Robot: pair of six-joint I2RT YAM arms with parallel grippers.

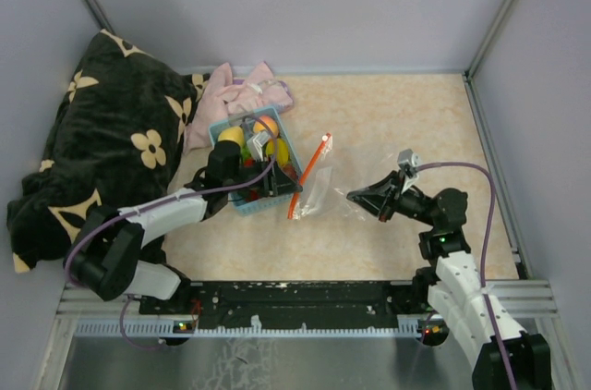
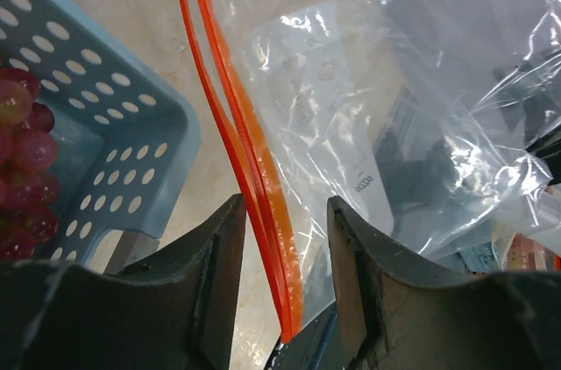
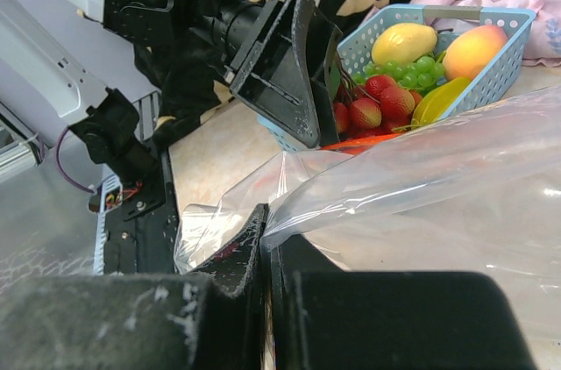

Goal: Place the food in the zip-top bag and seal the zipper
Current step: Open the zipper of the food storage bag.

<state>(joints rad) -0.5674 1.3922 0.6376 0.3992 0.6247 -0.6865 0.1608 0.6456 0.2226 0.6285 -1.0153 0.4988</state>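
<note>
The clear zip-top bag (image 1: 332, 188) is held up off the table, right of the light-blue basket (image 1: 242, 201). Its red-orange zipper (image 1: 308, 177) runs from a white slider (image 1: 325, 138) at the far end toward me. My left gripper (image 2: 285, 212) is open, its fingers either side of the zipper's near end (image 2: 263, 186), not touching it; in the top view the left gripper (image 1: 282, 191) sits over the basket's right edge. My right gripper (image 3: 267, 234) is shut on the bag's clear edge (image 3: 394, 177). The food is in the basket: yellow pear (image 3: 403, 41), orange peach (image 3: 473, 50), green grapes (image 3: 412, 72), red berries (image 3: 381, 103).
A pink cloth (image 1: 235, 94) lies behind the basket. A dark flowered cushion (image 1: 111, 131) fills the left side. Grey walls close the table at the back and sides. Dark-red grapes (image 2: 22, 168) show inside the basket wall (image 2: 123, 142) in the left wrist view.
</note>
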